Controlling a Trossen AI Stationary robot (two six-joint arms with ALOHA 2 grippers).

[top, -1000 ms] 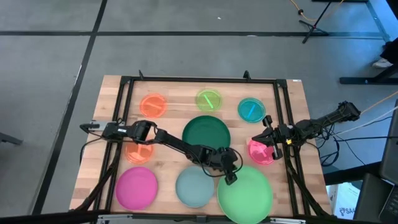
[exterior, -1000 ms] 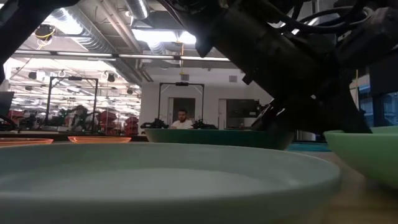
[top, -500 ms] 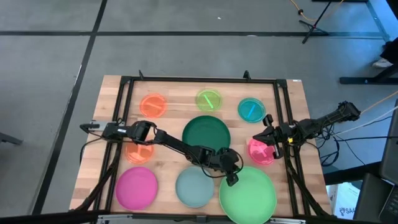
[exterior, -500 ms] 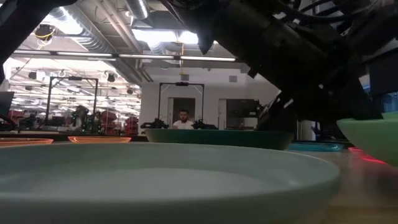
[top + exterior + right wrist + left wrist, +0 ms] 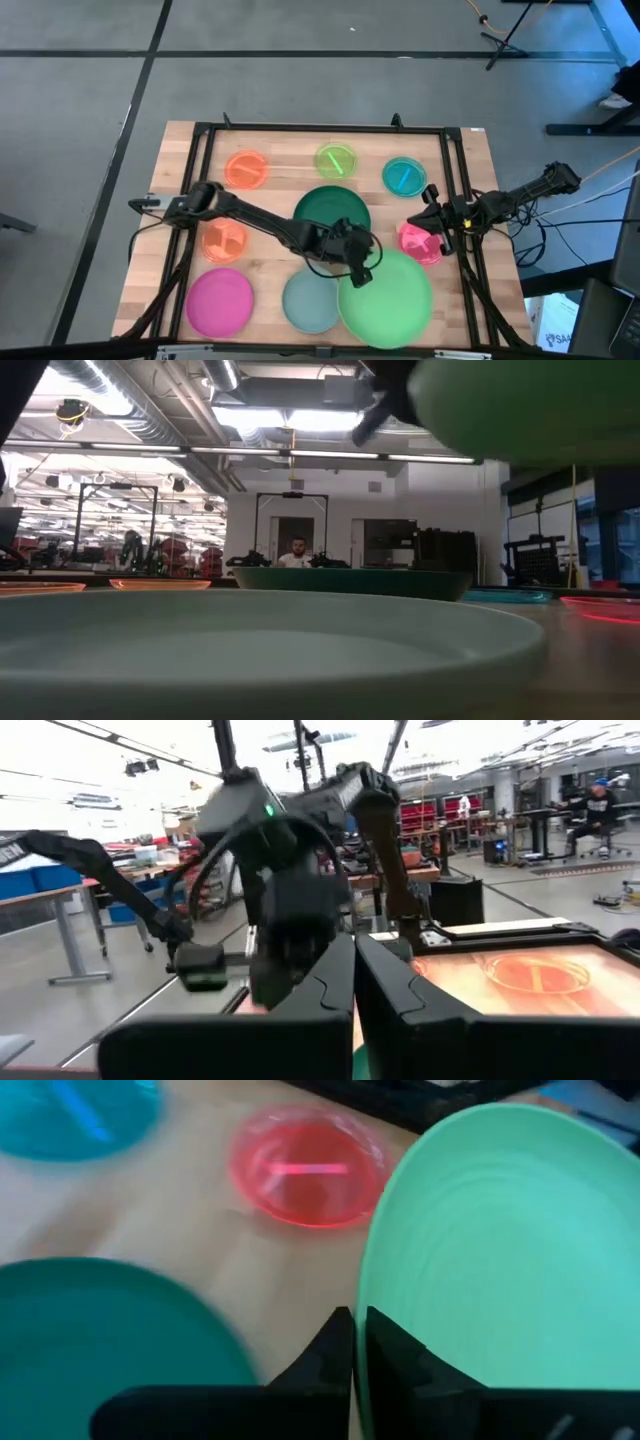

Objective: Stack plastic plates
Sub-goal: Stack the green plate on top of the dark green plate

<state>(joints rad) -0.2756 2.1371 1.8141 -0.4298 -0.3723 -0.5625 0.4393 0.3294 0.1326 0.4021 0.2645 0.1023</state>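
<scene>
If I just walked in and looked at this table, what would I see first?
You'd spot the big light green plate first, pinched at its rim by the left gripper and lifted off the table near the front edge. Right behind it lies the big dark green plate in the middle. The right gripper waits at the right side over the red-pink plate.

Two slender dark arms are seen in the high view, the left arm [image 5: 260, 222] across the frame's middle left, the right arm [image 5: 510, 200] at the right edge. Black cables are looped along their segments. Matte black, angular fingers [image 5: 400, 1355] are shown, and a small green light [image 5: 268, 811] is lit.
</scene>
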